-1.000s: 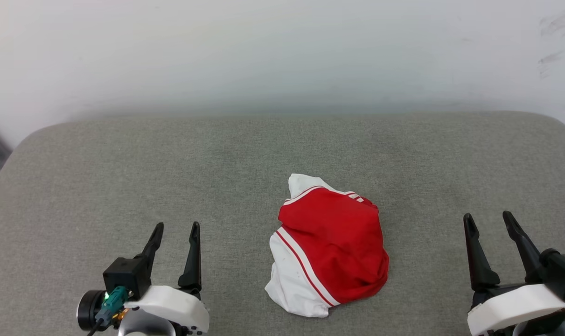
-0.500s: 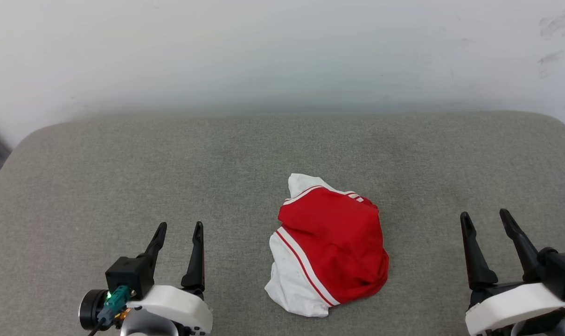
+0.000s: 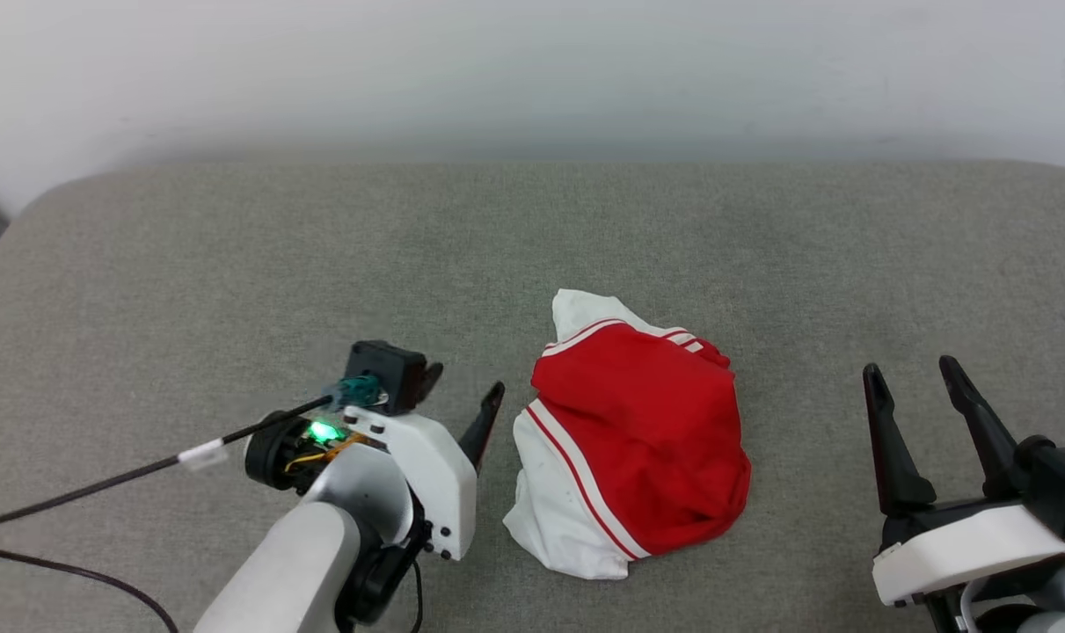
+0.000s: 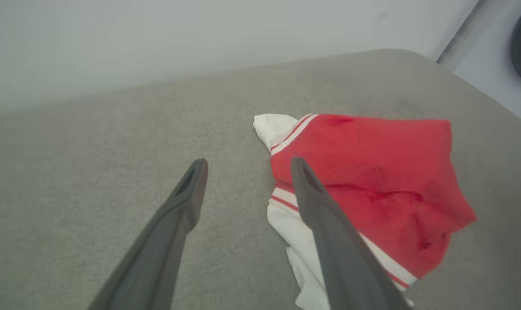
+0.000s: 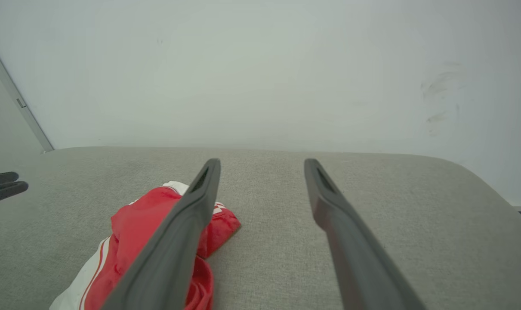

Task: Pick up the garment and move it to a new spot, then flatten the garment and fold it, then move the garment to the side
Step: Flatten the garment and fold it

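The garment (image 3: 646, 440) lies crumpled in a heap on the grey padded surface (image 3: 233, 264). It is red with a white panel and red-white striped trim, and no letters or number are showing. My left gripper (image 3: 464, 380) is open just left of the heap, fingers angled toward it. In the left wrist view the left gripper (image 4: 248, 162) has its right finger over the edge of the garment (image 4: 372, 172), and whether they touch is unclear. My right gripper (image 3: 908, 367) is open, well to the right of the heap. In the right wrist view the right gripper (image 5: 262, 161) has the garment (image 5: 135, 228) at its lower left.
A white wall (image 3: 532, 70) rises behind the far edge of the surface. A black cable (image 3: 101, 483) trails from my left wrist across the near left. The surface has rounded corners, and open grey fabric surrounds the heap. Tips of the left fingers (image 5: 2, 187) show at the right wrist view's left edge.
My left arm has swung forward and to the right, up to the garment's left side, with its wrist turned. The head camera has tipped, shifting the whole picture. The garment lies as before.
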You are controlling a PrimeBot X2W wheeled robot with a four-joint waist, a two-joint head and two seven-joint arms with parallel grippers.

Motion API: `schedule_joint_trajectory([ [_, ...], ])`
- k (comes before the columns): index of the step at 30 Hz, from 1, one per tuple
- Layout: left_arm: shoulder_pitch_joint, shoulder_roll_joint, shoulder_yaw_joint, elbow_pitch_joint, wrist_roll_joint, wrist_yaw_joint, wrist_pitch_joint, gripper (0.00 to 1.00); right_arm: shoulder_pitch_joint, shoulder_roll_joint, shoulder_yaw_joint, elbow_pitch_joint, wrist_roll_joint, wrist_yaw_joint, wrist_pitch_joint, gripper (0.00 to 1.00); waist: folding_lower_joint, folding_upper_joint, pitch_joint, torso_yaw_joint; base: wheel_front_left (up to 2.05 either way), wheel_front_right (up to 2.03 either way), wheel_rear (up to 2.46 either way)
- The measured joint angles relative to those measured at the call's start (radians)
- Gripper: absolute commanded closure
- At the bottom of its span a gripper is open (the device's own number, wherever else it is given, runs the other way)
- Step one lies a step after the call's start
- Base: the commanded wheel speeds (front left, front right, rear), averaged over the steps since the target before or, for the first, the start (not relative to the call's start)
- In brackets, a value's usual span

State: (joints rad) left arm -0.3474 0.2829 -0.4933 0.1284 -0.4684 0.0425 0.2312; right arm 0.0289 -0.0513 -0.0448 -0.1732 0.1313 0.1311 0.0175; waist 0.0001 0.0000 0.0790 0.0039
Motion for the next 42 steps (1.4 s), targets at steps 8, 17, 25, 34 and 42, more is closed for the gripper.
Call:
schedule_joint_trajectory([
  [8,-0.016,-0.005,-0.101,0.106,-0.077,-0.048,0.326,0.0,-0.027,0.0,0.006,0.023,0.012,0.0,-0.019,0.0,0.0001,0.0,0.074,-0.036,0.0,0.0,0.0],
  [17,-0.045,-0.003,-0.169,0.17,-0.09,-0.097,0.453,0.4,-0.05,0.0,0.018,0.067,0.038,0.0,-0.044,0.0,0.0,0.0,0.101,-0.073,0.0,0.0,0.0],
  [25,-0.051,-0.006,-0.145,0.172,-0.059,-0.064,0.322,1.0,-0.051,0.0,0.007,0.09,0.056,0.0,-0.057,0.0,0.0001,0.0,0.082,-0.057,0.0,0.0,0.0],
  [34,0.058,0.125,0.028,0.048,-0.079,0.092,0.232,1.0,-0.044,0.0,-0.004,0.092,0.054,0.0,-0.058,0.0,0.0,0.0,0.046,-0.026,0.0,0.0,0.0],
  [42,0.289,0.171,0.132,-0.003,-0.165,0.202,0.228,0.78,-0.03,0.0,-0.012,0.081,0.049,0.0,-0.051,0.0,0.0,0.0,0.031,-0.018,0.0,0.0,0.0],
])
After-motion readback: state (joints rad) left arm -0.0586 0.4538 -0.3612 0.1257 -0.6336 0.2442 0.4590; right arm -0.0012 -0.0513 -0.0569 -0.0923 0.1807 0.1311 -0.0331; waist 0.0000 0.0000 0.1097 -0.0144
